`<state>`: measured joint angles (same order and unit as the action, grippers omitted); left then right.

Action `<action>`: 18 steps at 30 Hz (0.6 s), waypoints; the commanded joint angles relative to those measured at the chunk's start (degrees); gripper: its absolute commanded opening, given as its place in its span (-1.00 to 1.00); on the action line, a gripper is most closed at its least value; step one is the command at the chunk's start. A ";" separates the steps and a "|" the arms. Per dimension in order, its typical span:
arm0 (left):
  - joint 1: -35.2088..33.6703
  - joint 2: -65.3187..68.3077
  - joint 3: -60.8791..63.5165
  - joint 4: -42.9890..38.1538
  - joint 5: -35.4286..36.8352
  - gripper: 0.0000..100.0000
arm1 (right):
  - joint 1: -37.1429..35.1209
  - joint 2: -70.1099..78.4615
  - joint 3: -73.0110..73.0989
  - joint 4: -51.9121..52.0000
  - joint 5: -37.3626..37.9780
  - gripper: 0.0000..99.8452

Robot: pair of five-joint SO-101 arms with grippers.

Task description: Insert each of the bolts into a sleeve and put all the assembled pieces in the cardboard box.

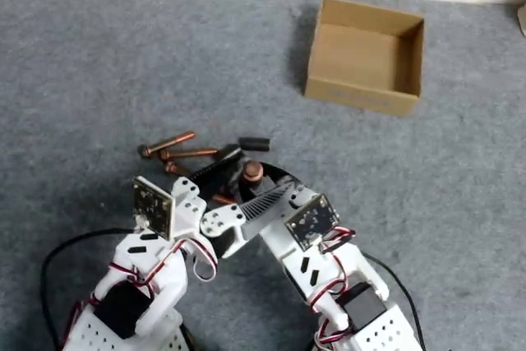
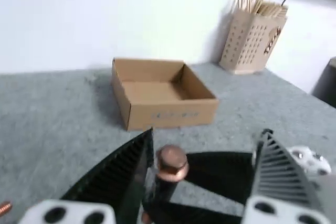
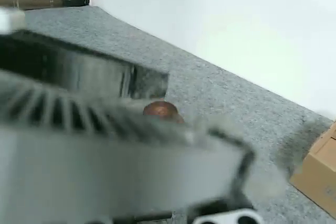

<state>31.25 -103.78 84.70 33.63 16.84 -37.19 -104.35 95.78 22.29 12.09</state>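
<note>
Spread wide, your left fingers (image 2: pixel 123 174) are flanking the upright bolt (image 2: pixel 171 159), one just beside it and the other well apart. A dark sleeve (image 2: pixel 163 188) is apparently sheathing its shank, probably for seating. Your right arm (image 1: pixel 341 281) is leaning in opposite, crowding the spot; it is most likely holding the bolt. Just beside, loose bolts (image 1: pixel 168 145) and a spare sleeve (image 1: pixel 254 144) are lying. Across the worktop (image 1: pixel 82 80), the cardboard box (image 1: pixel 362 94) is standing well apart.

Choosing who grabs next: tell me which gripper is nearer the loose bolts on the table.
Neither is clearly nearer. Both grippers are at the upright bolt, about equally far from the loose bolts.
</note>
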 commanded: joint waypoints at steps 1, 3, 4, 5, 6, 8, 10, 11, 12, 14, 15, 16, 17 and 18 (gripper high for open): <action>0.31 -0.92 -3.38 -3.60 0.35 -0.42 | 0.92 -0.92 4.26 -1.54 -0.35 -0.99; -1.27 -0.92 -3.38 -4.75 0.35 -0.42 | 0.92 -0.92 4.26 -1.54 -0.35 -0.99; -2.95 -0.92 -3.38 -5.27 0.35 -0.42 | 0.92 -0.92 4.26 -1.54 -0.35 -0.99; -5.14 -0.92 -3.21 -5.54 0.35 -0.43 | 0.92 -0.92 4.26 -1.54 -0.35 -0.99; -7.69 -0.92 -3.03 -5.54 0.44 -0.43 | 0.92 -0.92 4.26 -1.54 -0.35 -0.99; -14.73 -0.84 -2.86 -5.19 2.20 -0.43 | 0.92 -0.92 4.26 -1.54 -0.35 -0.99; -22.29 -0.75 -1.98 -3.52 4.48 -0.43 | 1.10 -0.92 4.18 -1.54 -0.35 -0.99; -25.45 -0.75 -1.80 -1.93 4.92 -0.43 | 1.10 -0.92 4.26 -1.54 -0.35 -0.99; -28.00 -0.75 -1.63 -0.26 4.84 -0.43 | 1.10 -0.92 4.26 -1.54 -0.35 -0.99; -31.16 -0.75 -1.54 3.96 4.84 -0.44 | 1.10 -0.75 4.26 -1.19 -0.35 -0.99; -31.96 -0.75 -1.71 6.24 4.84 -0.49 | 1.19 -0.75 4.26 -1.19 -0.35 -0.99; -32.40 -0.75 -1.80 7.91 4.66 -0.59 | 1.19 -0.75 4.26 -0.84 -0.35 -0.99; -32.48 -0.75 -1.80 8.44 3.34 -0.72 | 1.19 -0.75 4.26 0.13 -0.35 -0.99; -32.48 -0.75 -1.54 8.53 0.53 -0.87 | 1.19 -0.75 4.09 1.10 -0.35 -0.99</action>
<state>-0.22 -103.78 84.62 40.48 20.97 -37.19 -104.35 95.78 22.29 12.09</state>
